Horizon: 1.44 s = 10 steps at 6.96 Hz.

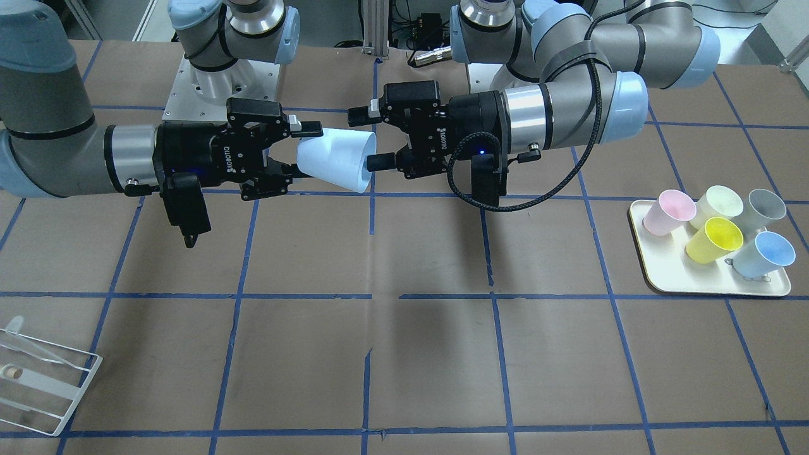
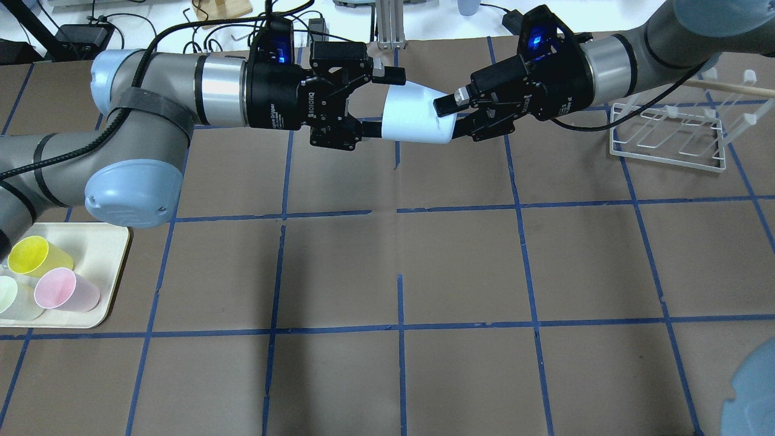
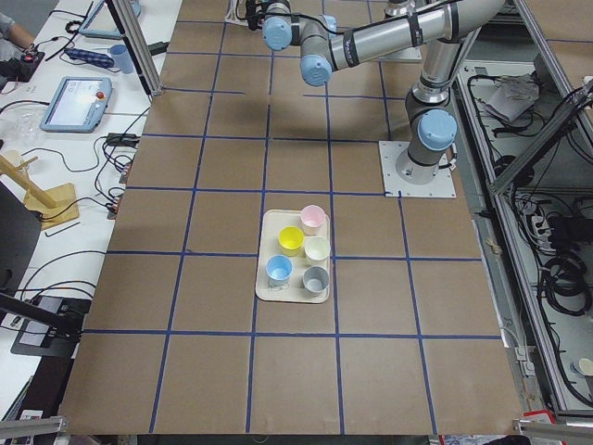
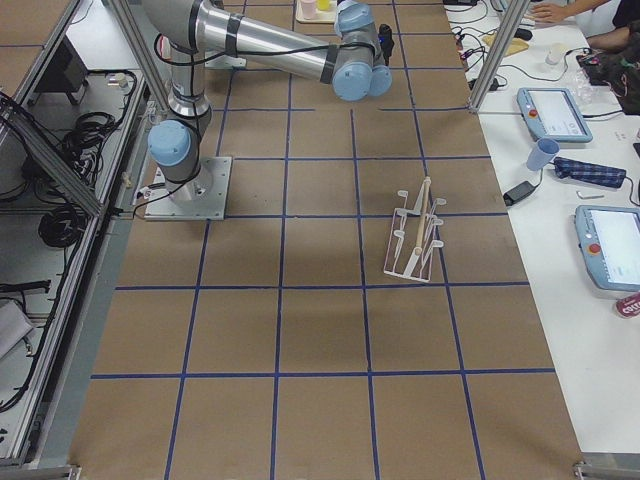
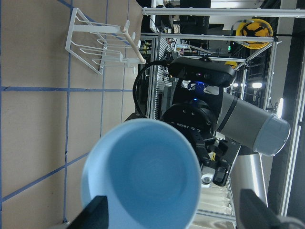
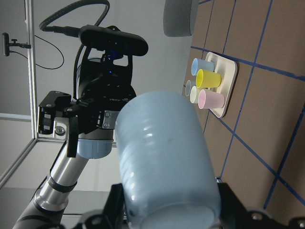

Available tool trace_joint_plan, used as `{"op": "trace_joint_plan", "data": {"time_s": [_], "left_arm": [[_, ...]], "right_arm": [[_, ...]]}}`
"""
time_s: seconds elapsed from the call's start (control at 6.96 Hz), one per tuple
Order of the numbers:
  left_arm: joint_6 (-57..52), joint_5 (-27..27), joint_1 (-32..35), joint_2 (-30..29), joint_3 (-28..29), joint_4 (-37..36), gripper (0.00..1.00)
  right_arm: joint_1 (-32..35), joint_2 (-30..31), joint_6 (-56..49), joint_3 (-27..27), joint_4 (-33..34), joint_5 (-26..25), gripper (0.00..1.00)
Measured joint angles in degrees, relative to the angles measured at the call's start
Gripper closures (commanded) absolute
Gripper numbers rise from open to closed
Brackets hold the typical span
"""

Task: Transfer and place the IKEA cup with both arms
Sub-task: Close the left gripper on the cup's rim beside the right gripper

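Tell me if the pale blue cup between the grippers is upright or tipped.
Tipped on its side: the IKEA cup lies horizontal in the air, mouth toward the left gripper, base in the right gripper.

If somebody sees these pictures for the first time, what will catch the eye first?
The pale blue IKEA cup stands out most. It lies sideways in the air over the table, near the robot's base. The right gripper clamps its base end and the left gripper is spread wide at its rim. Next comes the tray of pastel cups on the robot's left side.
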State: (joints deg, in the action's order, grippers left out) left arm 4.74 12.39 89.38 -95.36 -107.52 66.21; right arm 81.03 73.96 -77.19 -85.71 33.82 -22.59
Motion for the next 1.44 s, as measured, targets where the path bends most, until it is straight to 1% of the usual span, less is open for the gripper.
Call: {"op": "trace_joint_plan", "data": {"time_s": [0.29,0.43,0.86,1.01,1.15,1.29,1.44], "left_arm": [[1.3,0.3,0.1,-0.4,0.1,-2.3,0.55],[2.4,0.5,0.1,-0.4,0.0,-3.6,0.63],[3.6,0.7,0.0,0.5,-0.3,-4.3,0.79],[3.7,0.7,0.0,0.6,-0.3,-4.3,0.85],[3.9,0.7,0.0,0.6,-0.3,-4.3,0.97],[4.2,0.8,0.0,0.6,-0.1,-4.3,1.0],[4.3,1.5,0.0,0.7,0.0,-4.4,1.0]], "right_arm": [[0.0,0.0,0.2,0.0,0.0,0.0,0.92],[0.0,0.0,0.3,0.1,0.0,0.1,0.92],[-0.1,-0.6,0.4,0.1,0.0,0.0,0.93],[-0.1,-0.6,0.4,0.1,0.0,0.0,0.65],[0.0,-0.6,0.5,0.1,-0.1,0.1,0.65],[0.0,-0.6,0.6,0.1,-0.1,0.1,0.66],[0.0,-0.6,0.7,0.2,-0.5,0.1,0.63]]}}
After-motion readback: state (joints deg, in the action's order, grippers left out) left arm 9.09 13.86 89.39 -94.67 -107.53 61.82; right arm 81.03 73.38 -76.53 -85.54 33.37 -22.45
